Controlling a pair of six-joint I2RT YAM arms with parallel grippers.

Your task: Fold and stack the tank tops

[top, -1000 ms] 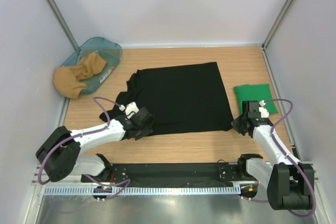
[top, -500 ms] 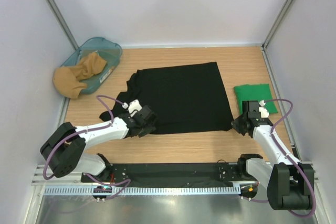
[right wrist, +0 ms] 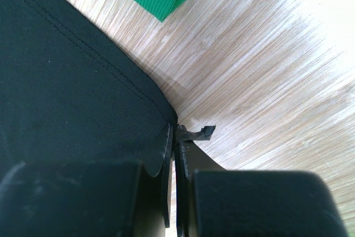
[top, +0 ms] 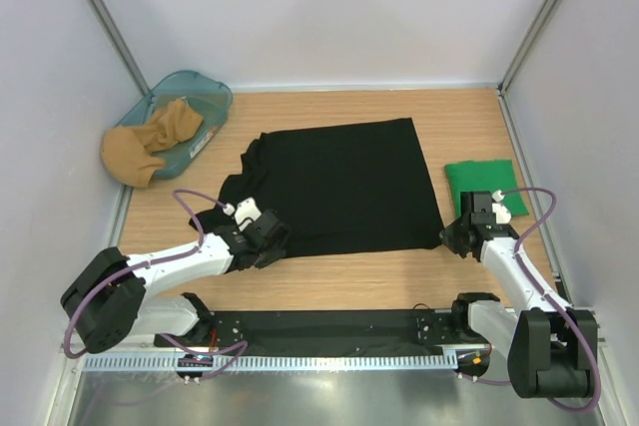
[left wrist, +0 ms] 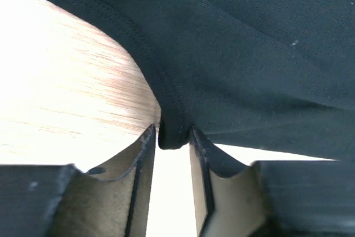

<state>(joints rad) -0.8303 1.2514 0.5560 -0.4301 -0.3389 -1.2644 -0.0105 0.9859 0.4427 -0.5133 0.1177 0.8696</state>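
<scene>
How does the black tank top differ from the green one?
Black tank top: spread out mid-table; green tank top: folded small, at the right. The left gripper is closing on the black one's near edge and the right gripper pinches it; the green one is untouched. Both lie on the table.

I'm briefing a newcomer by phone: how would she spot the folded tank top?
Start at the right edge of the wooden table. Beside the large spread black tank top lies the green tank top. It is the only bright green thing, a small folded rectangle.
</scene>
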